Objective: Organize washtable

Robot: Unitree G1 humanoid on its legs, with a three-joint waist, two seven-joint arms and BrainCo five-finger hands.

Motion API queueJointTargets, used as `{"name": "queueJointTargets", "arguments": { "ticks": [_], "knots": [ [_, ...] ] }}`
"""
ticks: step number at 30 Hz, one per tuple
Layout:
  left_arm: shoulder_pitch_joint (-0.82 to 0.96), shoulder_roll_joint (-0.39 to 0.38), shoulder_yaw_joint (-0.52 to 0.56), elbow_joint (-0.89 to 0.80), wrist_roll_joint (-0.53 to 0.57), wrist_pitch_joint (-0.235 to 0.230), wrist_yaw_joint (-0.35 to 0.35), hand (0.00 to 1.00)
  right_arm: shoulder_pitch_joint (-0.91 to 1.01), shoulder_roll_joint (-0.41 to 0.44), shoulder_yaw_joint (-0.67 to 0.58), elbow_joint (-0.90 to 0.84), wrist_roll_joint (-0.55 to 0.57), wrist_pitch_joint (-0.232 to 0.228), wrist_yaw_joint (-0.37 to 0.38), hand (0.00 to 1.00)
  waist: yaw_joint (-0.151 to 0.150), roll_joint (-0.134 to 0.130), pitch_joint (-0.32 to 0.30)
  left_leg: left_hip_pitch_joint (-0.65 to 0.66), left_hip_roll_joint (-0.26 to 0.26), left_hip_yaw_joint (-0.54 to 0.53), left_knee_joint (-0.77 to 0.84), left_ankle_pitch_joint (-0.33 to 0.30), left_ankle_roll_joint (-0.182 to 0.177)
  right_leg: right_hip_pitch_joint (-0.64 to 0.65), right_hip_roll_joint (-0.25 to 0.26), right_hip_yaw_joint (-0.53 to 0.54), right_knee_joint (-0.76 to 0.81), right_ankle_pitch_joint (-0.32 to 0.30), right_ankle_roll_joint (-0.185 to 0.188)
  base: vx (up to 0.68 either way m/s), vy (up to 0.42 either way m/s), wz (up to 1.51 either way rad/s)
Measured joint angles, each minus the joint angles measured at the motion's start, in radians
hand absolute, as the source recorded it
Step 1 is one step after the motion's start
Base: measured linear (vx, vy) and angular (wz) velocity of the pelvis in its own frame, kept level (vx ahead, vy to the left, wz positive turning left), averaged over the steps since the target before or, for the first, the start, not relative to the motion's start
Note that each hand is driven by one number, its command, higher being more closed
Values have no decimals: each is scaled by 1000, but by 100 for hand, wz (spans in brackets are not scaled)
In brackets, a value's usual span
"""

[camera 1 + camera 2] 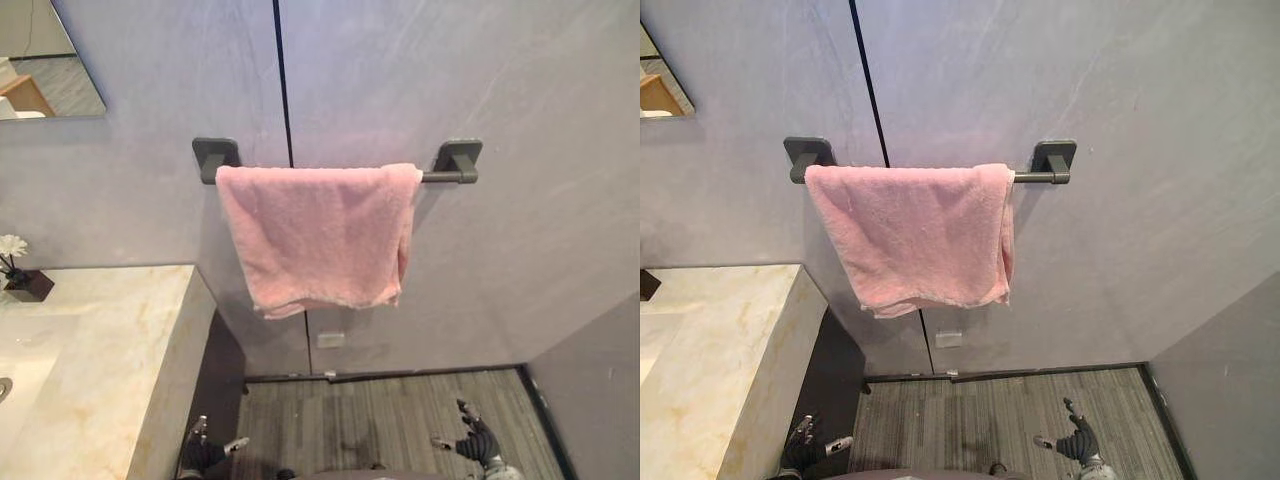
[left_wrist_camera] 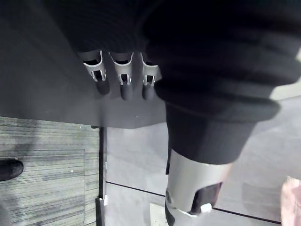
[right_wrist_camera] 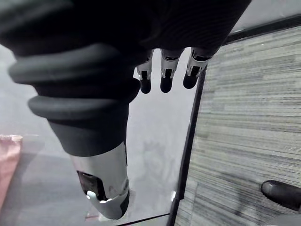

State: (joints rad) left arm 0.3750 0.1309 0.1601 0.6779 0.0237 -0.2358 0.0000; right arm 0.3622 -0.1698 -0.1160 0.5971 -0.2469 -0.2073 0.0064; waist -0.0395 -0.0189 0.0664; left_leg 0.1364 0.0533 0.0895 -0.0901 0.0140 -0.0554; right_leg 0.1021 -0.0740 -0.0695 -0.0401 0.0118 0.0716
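Note:
A pink towel (image 1: 318,236) hangs folded over a dark grey rail (image 1: 448,176) fixed to the grey wall, its lower edge a little uneven. The marble washtable (image 1: 95,350) stands at the left, below the towel's level. Low down near the floor my left hand (image 1: 205,454) hangs beside the washtable's end, fingers (image 2: 123,77) relaxed and holding nothing. On the other side my right hand (image 1: 476,438) is likewise low over the floor, its fingers (image 3: 166,70) straight and empty. Both hands are far below the towel.
A small dark pot with a white flower (image 1: 20,270) sits at the washtable's far left edge. A mirror (image 1: 45,60) hangs upper left. Grey striped flooring (image 1: 380,420) lies below, with a wall (image 1: 600,400) closing in at the right.

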Motion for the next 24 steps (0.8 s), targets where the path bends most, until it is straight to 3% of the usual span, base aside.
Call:
{"name": "queueJointTargets", "arguments": {
  "ticks": [7,9,10,11,12,13,15,16,17,19,20,21,22,23,24],
  "knots": [
    [-11,-2,-19,-54,-3,0,1,0,-13,-9,22,-21,1,20,-2,0,17,3,18,-126,20,25,214,-110,2,-119,-10,27,176,-82,0,-31,0,-10],
    [-45,-1,-40,-146,-13,-2,5,0,-29,-12,51,-79,1,21,-4,0,29,4,32,-275,39,21,370,-159,9,-237,-3,48,310,-123,10,-55,2,2],
    [-48,-2,-40,-150,-13,-2,6,0,-32,-12,52,-80,2,21,-4,0,29,5,33,-285,40,20,376,-160,9,-246,-2,48,316,-124,11,-51,-17,12],
    [-68,-2,-43,-186,-17,-3,12,0,-47,-6,65,-105,3,26,-4,0,30,9,36,-341,52,-1,410,-162,12,-301,6,66,396,-156,30,-48,-64,60],
    [-95,8,-60,-204,-22,-7,25,0,-34,4,83,-136,11,28,-4,0,29,-3,48,-376,41,-41,449,-161,13,-332,-6,114,611,-244,42,-45,-93,66],
    [-96,9,-63,-205,-24,-7,26,0,-31,7,85,-139,11,28,-4,0,30,-3,48,-379,39,-47,455,-161,13,-330,-8,119,634,-253,46,30,-149,103],
    [-96,10,-74,-219,-53,-8,27,0,-17,26,102,-153,33,28,-3,0,45,-36,46,-438,17,-91,540,-159,11,-259,-34,193,759,-345,110,20,-198,88],
    [-97,9,-73,-218,-54,-8,27,0,-18,26,105,-154,41,28,-3,0,57,-45,48,-453,14,-94,561,-159,10,-234,-41,216,752,-378,121,-113,-299,66],
    [-96,2,-69,-218,-55,-7,32,0,-34,22,105,-152,45,30,-5,0,76,-61,53,-476,14,-106,590,-150,-4,-192,-30,224,690,-432,101,-209,-354,44],
    [-78,-39,-74,-223,-57,-8,44,0,-56,-4,105,-152,45,35,-9,0,101,-32,51,-476,35,-120,537,-109,-43,-166,-6,201,603,-461,49,-237,-274,32],
    [-60,-62,-84,-240,-62,-8,46,0,-76,-15,105,-152,52,35,-21,0,110,-15,54,-481,44,-137,485,-60,-59,-162,13,185,569,-482,5,-280,-270,65],
    [-56,-80,-94,-245,-63,-8,47,0,-89,-25,104,-151,54,34,-31,0,102,9,70,-490,56,-163,447,-3,-64,-172,40,140,578,-469,-21,-387,-309,83],
    [-55,-85,-97,-247,-69,-9,48,0,-90,-28,104,-150,54,34,-32,0,100,17,74,-488,67,-167,409,37,-71,-182,49,116,581,-461,-36,-430,-295,99],
    [-54,-84,-100,-247,-88,-8,48,0,-94,-28,104,-139,54,35,-34,0,101,16,78,-470,77,-167,312,126,-76,-190,56,68,571,-439,-77,-356,-215,76],
    [-54,-84,-101,-248,-93,-8,49,0,-94,-27,101,-137,55,35,-35,0,98,6,86,-471,84,-145,311,124,-69,-191,55,36,564,-430,-94,-316,-211,104]
  ]
}}
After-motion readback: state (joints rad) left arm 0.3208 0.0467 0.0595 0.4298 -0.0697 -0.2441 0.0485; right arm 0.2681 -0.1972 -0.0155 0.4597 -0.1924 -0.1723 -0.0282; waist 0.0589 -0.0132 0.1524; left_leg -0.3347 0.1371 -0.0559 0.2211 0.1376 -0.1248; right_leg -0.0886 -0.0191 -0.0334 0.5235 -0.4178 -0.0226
